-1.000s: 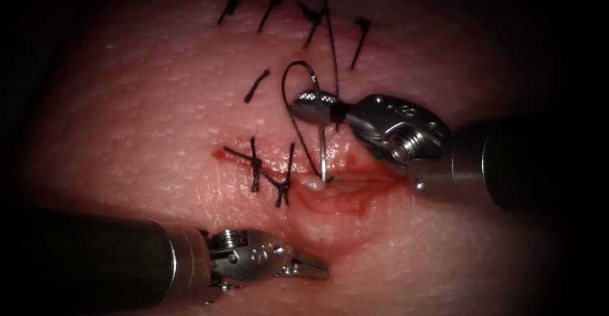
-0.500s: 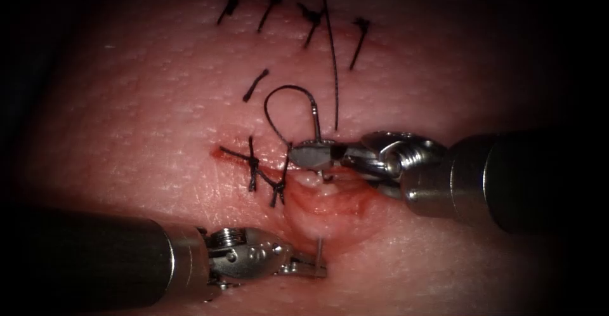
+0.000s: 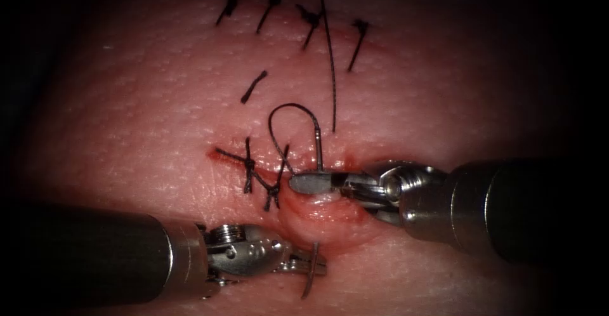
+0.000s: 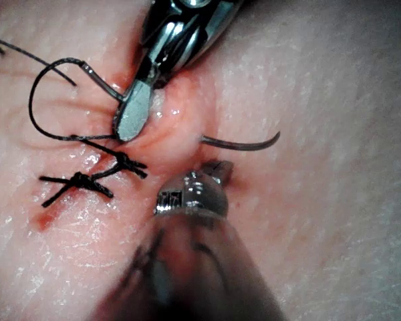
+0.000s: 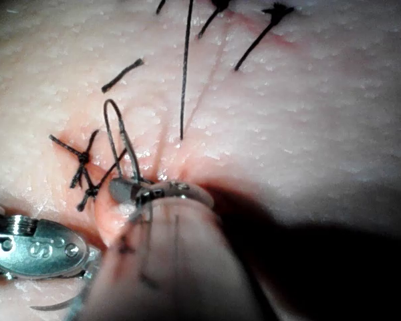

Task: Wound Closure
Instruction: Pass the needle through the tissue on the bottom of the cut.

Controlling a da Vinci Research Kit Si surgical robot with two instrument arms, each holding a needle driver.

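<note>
Below cut, L tool point(image 3: 311, 266) is beside needle point(image 3: 310, 278) tip; R tool point(image 3: 311, 181) clamps tail.

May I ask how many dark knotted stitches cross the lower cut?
2 stitches, at the cut's left end: one leftmost, one beside the right tool, which grips the curved steel needle near its tail; its tip shows through the tissue by the left tool, which holds nothing.

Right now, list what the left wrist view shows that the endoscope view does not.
Left wrist view: a gap between the emerged needle and the left end effector. Endoscope view: the thread running up past an upper row of stitches. Both: the right end effector shut on the needle's tail end, the needle through the tissue at the cut.
</note>
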